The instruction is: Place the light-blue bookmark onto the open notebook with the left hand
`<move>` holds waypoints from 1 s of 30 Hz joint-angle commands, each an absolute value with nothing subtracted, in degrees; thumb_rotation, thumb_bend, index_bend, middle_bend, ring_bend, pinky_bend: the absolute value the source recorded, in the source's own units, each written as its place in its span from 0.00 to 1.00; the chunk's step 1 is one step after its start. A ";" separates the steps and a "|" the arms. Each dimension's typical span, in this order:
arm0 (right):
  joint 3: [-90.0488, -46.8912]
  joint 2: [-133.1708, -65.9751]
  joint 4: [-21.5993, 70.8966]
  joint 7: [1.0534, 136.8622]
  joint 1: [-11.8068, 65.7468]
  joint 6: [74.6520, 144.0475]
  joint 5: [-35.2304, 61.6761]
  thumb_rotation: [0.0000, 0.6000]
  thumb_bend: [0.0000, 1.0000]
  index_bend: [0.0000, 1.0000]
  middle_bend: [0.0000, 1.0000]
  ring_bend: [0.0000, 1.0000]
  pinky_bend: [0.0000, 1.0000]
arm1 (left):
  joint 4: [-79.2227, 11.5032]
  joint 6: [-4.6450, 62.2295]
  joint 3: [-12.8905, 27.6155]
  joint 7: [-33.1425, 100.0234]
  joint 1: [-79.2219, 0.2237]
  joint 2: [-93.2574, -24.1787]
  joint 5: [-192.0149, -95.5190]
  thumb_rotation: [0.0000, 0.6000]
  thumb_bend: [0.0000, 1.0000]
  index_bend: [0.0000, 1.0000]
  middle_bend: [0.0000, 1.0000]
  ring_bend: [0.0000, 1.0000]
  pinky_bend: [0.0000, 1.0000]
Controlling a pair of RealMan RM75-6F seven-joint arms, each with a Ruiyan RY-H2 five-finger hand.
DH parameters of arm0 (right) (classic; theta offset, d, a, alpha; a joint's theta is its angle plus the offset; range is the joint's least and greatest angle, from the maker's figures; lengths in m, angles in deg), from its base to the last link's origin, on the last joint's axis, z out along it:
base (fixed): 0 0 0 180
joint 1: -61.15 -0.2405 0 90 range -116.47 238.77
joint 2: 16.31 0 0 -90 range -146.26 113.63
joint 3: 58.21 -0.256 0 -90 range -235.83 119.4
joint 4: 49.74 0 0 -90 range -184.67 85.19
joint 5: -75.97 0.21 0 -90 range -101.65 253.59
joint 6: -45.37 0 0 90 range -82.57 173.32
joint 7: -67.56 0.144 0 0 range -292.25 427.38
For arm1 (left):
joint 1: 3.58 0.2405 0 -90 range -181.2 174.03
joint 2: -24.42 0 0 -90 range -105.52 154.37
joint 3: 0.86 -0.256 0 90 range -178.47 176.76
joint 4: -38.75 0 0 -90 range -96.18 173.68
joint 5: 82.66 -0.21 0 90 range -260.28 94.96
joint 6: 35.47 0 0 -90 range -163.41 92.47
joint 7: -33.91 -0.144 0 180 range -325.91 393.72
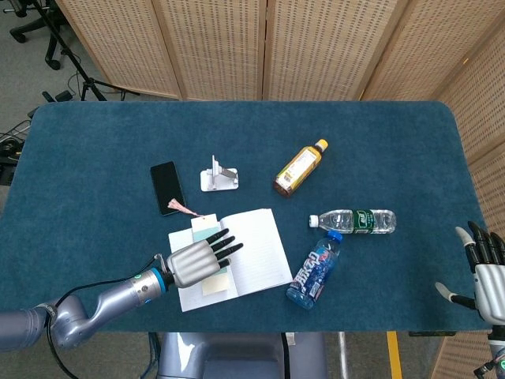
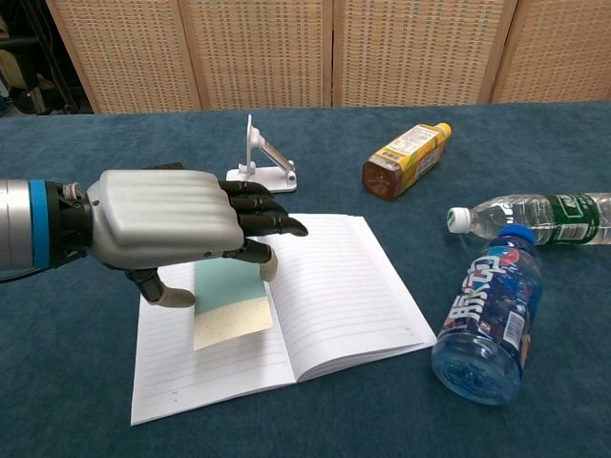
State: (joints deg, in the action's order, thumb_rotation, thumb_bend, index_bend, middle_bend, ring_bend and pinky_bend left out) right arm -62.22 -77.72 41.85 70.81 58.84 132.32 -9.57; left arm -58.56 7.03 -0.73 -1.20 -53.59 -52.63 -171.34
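Left hand: your left hand (image 1: 192, 264) hangs over the left page of the open notebook (image 1: 252, 249), back of the hand up, the dark fingers (image 2: 272, 221) stretched toward the spine of the book.

Grasp: it is pinching the light-blue bookmark (image 2: 229, 303) from above; the thumb (image 2: 170, 295) sits at the card's left edge and a fingertip presses about midway along its right edge. The remaining fingers are spread and carry nothing.

Where the bookmark is: already above the notebook's left page, hanging just under the palm. Whether its near, cream-coloured end touches the paper, you cannot tell from either view.

Long axis: the card runs far to near, roughly along the notebook's spine, blue part far, cream part near; in the head view its far tip peeks out beyond the knuckles, toward the black phone (image 1: 166, 187).

Direction from the fingers: the card lies below and nearer than the fingertips, so letting go should drop it straight onto the page rather than off the edge.

Right hand: your right hand (image 1: 488, 272) idles at the near right corner of the table (image 1: 95, 150), fingers apart, holding nothing, well away from the notebook.

Next move, by my reading: lower slightly, then spread the thumb and finger.

Watch: the blue drink bottle (image 2: 487, 320) lies just right of the book, out of your path.
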 commanded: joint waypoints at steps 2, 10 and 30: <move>-62.25 -77.75 41.87 70.76 58.82 132.27 -9.59 1.00 0.00 0.00 0.00 0.00 0.00 | -58.76 6.78 -0.85 -1.86 -53.75 -52.96 -170.69 1.00 0.28 0.35 0.00 0.00 0.00; -62.40 -77.75 41.80 71.00 58.97 132.60 -9.59 1.00 0.00 0.00 0.00 0.00 0.00 | -58.86 6.09 -1.37 -3.51 -54.15 -53.78 -169.43 1.00 0.28 0.35 0.00 0.00 0.00; -62.55 -77.68 41.75 71.34 59.08 132.74 -9.66 1.00 0.00 0.00 0.00 0.00 0.00 | -58.70 5.76 -2.27 -6.53 -54.89 -55.43 -166.62 1.00 0.28 0.35 0.00 0.00 0.00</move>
State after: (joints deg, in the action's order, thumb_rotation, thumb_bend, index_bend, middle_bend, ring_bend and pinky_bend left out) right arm -62.56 -77.67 41.75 71.36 59.08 132.73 -9.65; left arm -58.73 5.74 -2.25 -6.49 -54.87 -55.39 -166.66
